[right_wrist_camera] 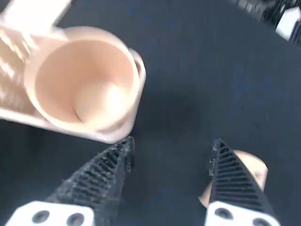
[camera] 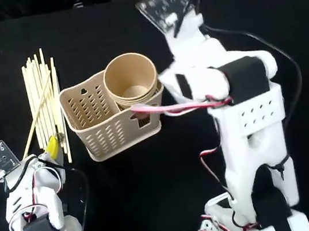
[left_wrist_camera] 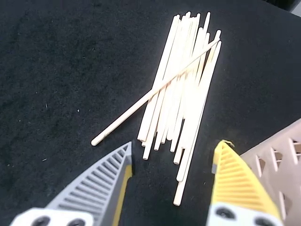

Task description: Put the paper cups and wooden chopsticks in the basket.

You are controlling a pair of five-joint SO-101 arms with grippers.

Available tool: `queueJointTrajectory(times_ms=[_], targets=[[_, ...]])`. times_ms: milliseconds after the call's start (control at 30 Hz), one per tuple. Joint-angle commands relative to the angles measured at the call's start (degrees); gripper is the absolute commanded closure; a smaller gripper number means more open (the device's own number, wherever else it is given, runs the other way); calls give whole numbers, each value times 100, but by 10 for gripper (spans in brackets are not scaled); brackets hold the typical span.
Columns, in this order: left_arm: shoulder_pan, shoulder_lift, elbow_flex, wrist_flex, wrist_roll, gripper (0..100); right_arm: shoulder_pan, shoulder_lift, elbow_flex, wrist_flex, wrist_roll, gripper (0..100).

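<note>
**Both grippers open and empty: cups in the basket, chopsticks on the table**

Left gripper [left_wrist_camera: 175, 145] has its jaws spread wide with nothing between them. It hangs low over the near ends of the wooden chopsticks [left_wrist_camera: 183, 84]. One finger is grey and ribbed, the other yellow. Whether either tip touches a stick or the cloth cannot be told. In the high view this arm sits at about 7 o'clock on the black table [camera: 155, 197], with its yellow finger just beside the near end of the bundle.

The chopsticks lie flat on the table at roughly 10 o'clock, on the basket's 9 o'clock side. They form a loose, nearly parallel bundle, with one stick slanting across the others. The outermost sticks lie right next to the basket wall, but contact cannot be judged.

The right gripper [right_wrist_camera: 172, 141] is likewise spread open and carries nothing. It hangs above bare table just beside the 3 o'clock end of the basket. A pale peach shape [right_wrist_camera: 254, 170] shows behind one of its fingers, and what it is cannot be told.

The basket [camera: 104, 129] is beige with perforated walls and stands a little toward 11 o'clock from the table's centre. The paper cups [camera: 130, 75] are nested in a stack at its 3 o'clock end. Their mouths face up and their rims rise above the basket's edge.
</note>
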Motion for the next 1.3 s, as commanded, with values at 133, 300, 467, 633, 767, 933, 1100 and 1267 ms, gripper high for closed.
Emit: queueJointTrajectory(times_ms=[133,300,467,633,767,933,1100,1267], targets=[[66,-44,-22,-105,-9,726,2330,-1895,2642,149,4018,731],[66,-44,-22,-123,-9,726,3727,-3266,4611,-703,6145,729],[66,-44,-31,-123,-9,726,4492,-3908,6589,-2119,7429,729],[57,-44,-31,-123,-9,726,4519,-3908,8075,-4026,7455,729],[57,-44,-31,-114,-9,726,4519,-3908,8963,-5644,7455,733],[57,-44,-31,-114,-9,726,4484,-3908,9332,-6347,7464,755],[57,-44,-31,-105,-9,726,4378,-3960,9305,-6400,7288,988],[57,-44,-31,-114,-9,726,4343,-3960,8971,-6435,6532,986]])
